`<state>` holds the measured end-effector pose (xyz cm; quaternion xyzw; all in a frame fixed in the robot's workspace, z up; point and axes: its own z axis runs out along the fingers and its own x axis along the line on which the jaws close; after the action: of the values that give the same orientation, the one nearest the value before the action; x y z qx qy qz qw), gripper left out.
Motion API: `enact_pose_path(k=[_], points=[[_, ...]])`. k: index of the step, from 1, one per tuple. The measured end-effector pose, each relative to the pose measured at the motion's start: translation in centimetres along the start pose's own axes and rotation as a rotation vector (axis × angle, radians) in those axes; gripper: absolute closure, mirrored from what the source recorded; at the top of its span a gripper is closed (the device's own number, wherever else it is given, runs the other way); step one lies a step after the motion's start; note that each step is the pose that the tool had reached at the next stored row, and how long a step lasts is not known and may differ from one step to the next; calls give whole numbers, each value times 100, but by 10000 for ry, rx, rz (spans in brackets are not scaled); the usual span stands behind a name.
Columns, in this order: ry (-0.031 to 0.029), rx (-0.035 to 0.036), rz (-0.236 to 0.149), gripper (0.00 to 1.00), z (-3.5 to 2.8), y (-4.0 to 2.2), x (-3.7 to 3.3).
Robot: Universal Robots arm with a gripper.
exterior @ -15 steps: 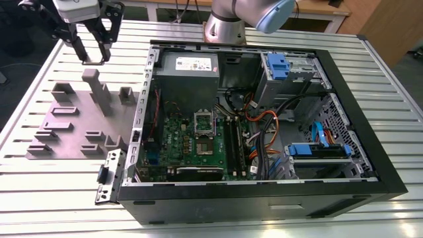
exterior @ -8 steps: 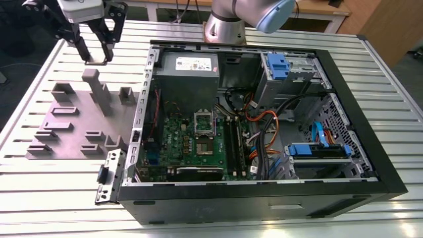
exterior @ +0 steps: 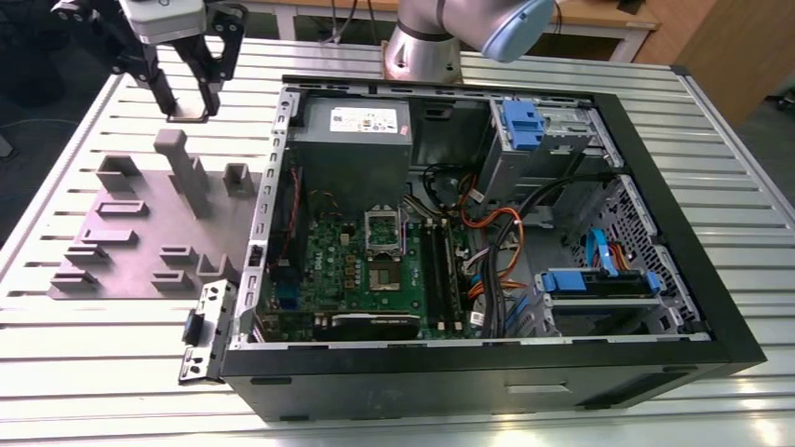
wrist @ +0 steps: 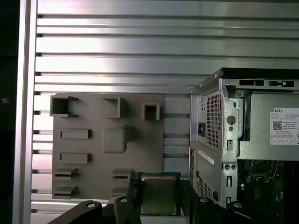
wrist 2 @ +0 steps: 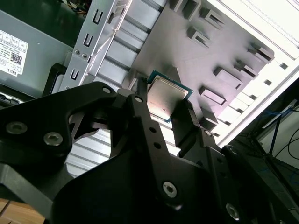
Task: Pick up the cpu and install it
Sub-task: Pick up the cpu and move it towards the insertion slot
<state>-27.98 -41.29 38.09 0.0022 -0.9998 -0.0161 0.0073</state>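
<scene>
— Your gripper [wrist 2: 163,106]: what does it hold?
— It is clamped on the cpu [wrist 2: 167,93]. In both wrist views the two black fingers [wrist 2: 142,109] press on opposite edges of the small square chip. Its pale metal top faces the cameras.
— Where is the chip?
— It is in the air, clear of the grey fixture plate [wrist: 93,121]. In the exterior view your gripper hangs above the slatted table [exterior: 74,391] at the exterior view's left. That is near the plate's far end and outside the open computer case [exterior: 435,386]. The chip is well apart from the motherboard [exterior: 333,256] and its silver socket [exterior: 383,233].
— Which step is this?
— By this reading the pick is done and the install is not; you are in the carry between them.
— What does the install call for?
— Judged from this layout, it calls for travel over the case wall toward the exterior view's right. The chip must be kept level and its edges squared to the socket before any descent. The socket's frame stands open. The grip is on thin edges, so tilt or slip is the risk.
</scene>
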Motion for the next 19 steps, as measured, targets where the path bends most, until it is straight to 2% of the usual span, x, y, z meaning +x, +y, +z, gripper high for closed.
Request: enact_pose_path(k=[19], points=[[0,0,-1,55,-1,0,-56]])
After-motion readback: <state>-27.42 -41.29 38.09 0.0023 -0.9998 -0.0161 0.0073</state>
